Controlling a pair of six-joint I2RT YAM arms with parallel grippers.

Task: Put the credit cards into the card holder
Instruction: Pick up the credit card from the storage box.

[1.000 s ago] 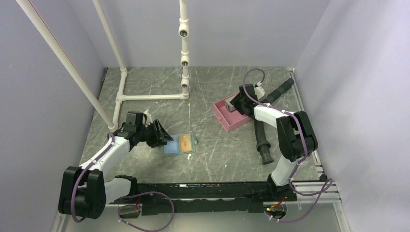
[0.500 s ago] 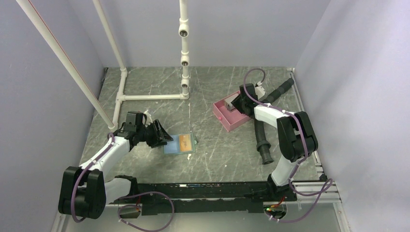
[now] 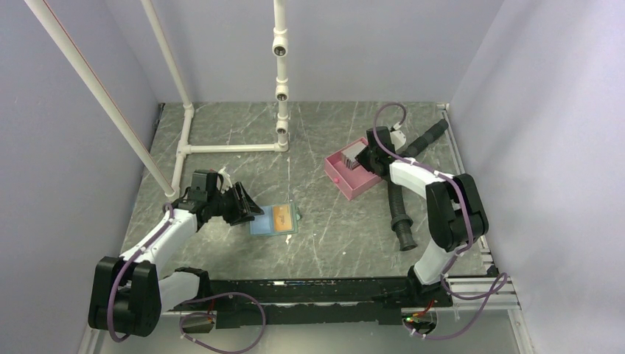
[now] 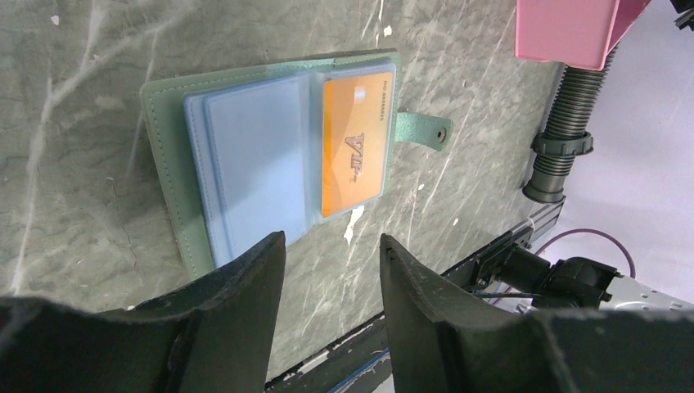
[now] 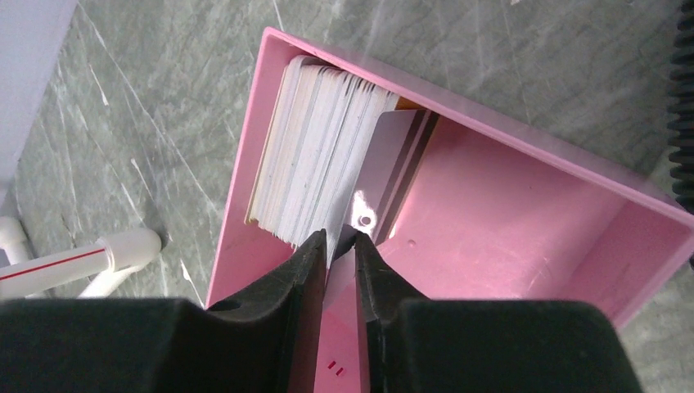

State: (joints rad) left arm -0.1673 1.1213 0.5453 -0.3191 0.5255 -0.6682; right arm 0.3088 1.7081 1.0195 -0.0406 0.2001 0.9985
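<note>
Card holder (image 3: 274, 219) lies open and flat on the grey marbled table (image 3: 317, 133), left of centre in the overhead frame and below the white pipe frame (image 3: 228, 147) of the upper left. Just to its left we see the left gripper (image 3: 245, 209), jaws spread with nothing between them, near the holder's edge but apart from it. In the left wrist view the light blue sleeves face up, and an orange card (image 4: 353, 143) sits in the sleeve beside the snap tab.

Right of centre we find the pink tray (image 3: 345, 189). In it the credit cards (image 5: 315, 164) stand on edge, packed against the tray's far wall. The right gripper (image 5: 340, 239) reaches into the tray, its fingers pinched on the edge of a silver card (image 5: 393, 164) leaning against that stack. A black corrugated hose (image 3: 398, 210) lies just right of the tray, under the right arm.
</note>
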